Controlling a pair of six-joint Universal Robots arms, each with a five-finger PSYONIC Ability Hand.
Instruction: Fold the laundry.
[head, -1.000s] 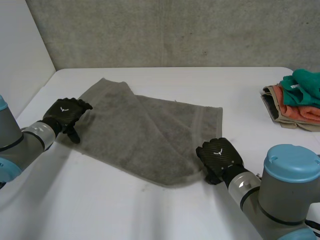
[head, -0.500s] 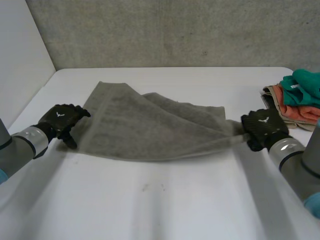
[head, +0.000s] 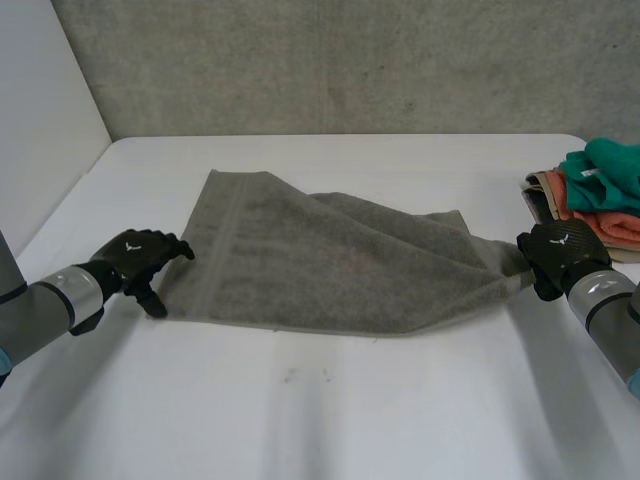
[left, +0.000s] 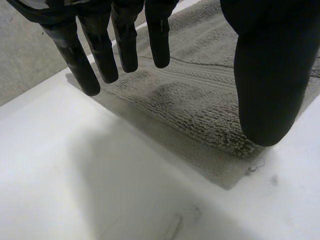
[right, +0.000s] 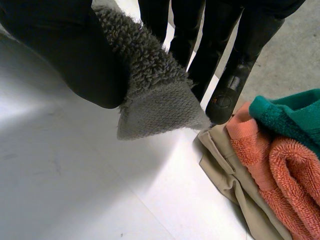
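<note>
1. A grey towel (head: 340, 265) lies rumpled across the white table (head: 330, 420), stretched between the robot's two hands. A soft ridge runs through it toward the fingers of the right hand. No neat fold shows yet, so the work appears to be at the spreading stage.
2. The right hand (head: 562, 252) pinches one corner of the towel between its thumb (right: 65, 55) and its fingers (right: 230, 65), and the tip of the corner pokes out just past the thumb. The grip looks meant to draw the cloth taut so it settles flat.
3. The left hand (head: 140, 255) sits at the opposite end. Its fingers (left: 125, 45) are straight and spread over the towel's near corner, with the thumb alongside, and they grasp nothing. The corner lies flat on the table beneath the fingertips, though whether they touch it cannot be told. The hand seems placed there to pin or take that corner.
4. A pile of folded cloths (head: 590, 200), teal over coral over beige, rests just beyond the right hand's fingertips. It is probably where finished pieces go.
</note>
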